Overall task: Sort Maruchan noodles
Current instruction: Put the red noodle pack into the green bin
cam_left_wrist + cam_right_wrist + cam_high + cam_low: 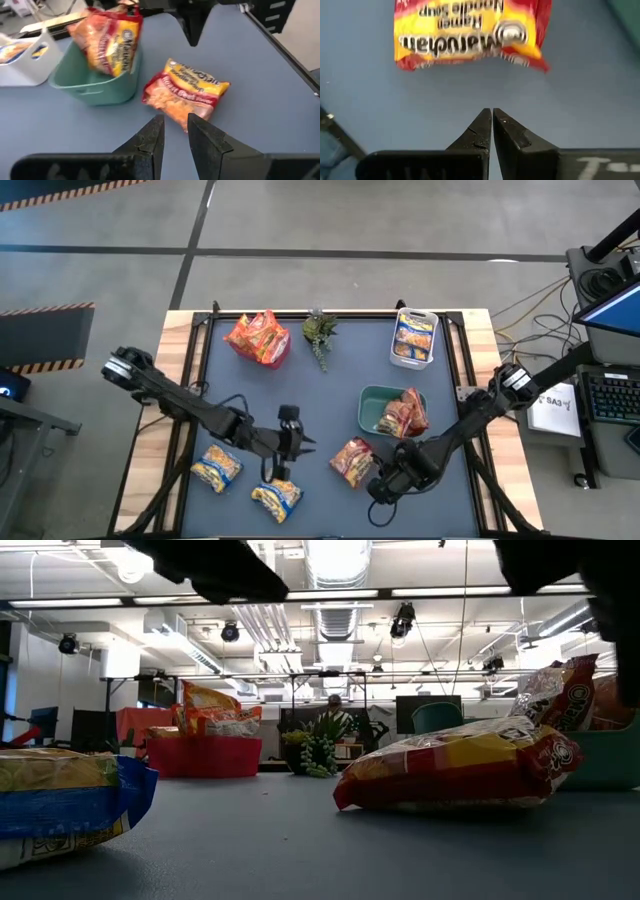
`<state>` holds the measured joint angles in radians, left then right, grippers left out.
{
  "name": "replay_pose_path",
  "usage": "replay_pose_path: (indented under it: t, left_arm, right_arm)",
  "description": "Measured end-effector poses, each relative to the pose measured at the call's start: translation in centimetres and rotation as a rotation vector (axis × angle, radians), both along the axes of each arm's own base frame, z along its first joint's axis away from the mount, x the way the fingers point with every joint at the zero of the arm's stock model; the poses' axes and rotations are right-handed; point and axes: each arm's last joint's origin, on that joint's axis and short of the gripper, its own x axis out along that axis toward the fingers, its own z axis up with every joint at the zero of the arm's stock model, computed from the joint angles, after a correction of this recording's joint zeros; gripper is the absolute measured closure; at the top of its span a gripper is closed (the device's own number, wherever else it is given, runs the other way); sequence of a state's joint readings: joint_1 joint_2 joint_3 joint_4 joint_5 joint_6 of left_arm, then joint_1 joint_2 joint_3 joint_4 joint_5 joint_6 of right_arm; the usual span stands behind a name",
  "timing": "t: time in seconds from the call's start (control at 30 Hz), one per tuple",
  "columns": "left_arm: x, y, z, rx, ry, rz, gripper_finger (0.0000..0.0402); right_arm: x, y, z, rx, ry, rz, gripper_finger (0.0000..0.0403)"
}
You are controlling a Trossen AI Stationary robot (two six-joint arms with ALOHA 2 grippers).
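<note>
A: Status, near edge of the bench first?

B: Two yellow-and-blue Maruchan packets lie flat near the near-left corner, just apart from each other. The left gripper hangs between them and the bench middle, jaws parted a little, nothing between them.

A: Right side?

B: The right gripper sits near the near edge, right of centre, jaws clenched, empty. Just beside it lies a red-and-yellow Maruchan packet, flat on the bench, not touched. In the right wrist view the same packet lies just ahead of the shut jaws, with a gap of bare bench between.

A: Further back?

B: A teal bin stands right of centre with red-and-yellow packets standing tilted in it, leaning over its rim. The left wrist view shows the bin with the loose packet on the bench close beside it.

A: Far edge?

B: A white tray near the far-right corner holds a yellow-and-blue packet. A small green plant sits at the middle of the far edge. Toward the far-left corner a red bin holds a heap of orange packets.
</note>
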<state>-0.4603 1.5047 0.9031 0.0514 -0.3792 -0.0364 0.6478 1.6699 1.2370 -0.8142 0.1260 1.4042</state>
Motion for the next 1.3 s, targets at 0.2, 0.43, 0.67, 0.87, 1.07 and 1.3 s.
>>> replay_pose_path:
  t: [0.2, 0.43, 0.67, 0.87, 1.07, 1.3]
  left_arm:
    - [2.3, -1.3, -2.3, 0.018, -0.029, -0.022, 0.0333]
    - [5.0, -2.7, -4.0, 0.088, -0.014, -0.054, 0.0333]
    - [6.5, -3.3, -5.0, 0.173, 0.0, -0.094, 0.0333]
    - [6.6, -3.4, -6.8, 0.13, 0.041, -0.062, 0.0333]
    - [7.2, -3.5, -8.7, 0.125, 0.047, -0.055, 0.0333]
    - [7.6, -3.3, -8.9, 0.136, 0.048, -0.051, 0.0333]
  right_arm:
    - [-1.3, 1.6, -0.1, 0.034, 0.017, -0.001, 0.0394]
    - [-3.3, 2.8, -1.1, -0.012, 0.017, 0.001, 0.0394]
    - [-3.5, 2.5, -2.3, -0.051, -0.056, -0.098, 0.0394]
    - [-2.9, 2.7, -2.4, -0.023, -0.164, -0.207, 0.039]
    - [-2.7, 3.0, -2.3, 0.04, -0.194, -0.27, 0.0337]
    - [-2.6, 2.8, -2.7, 0.055, -0.211, -0.332, 0.0223]
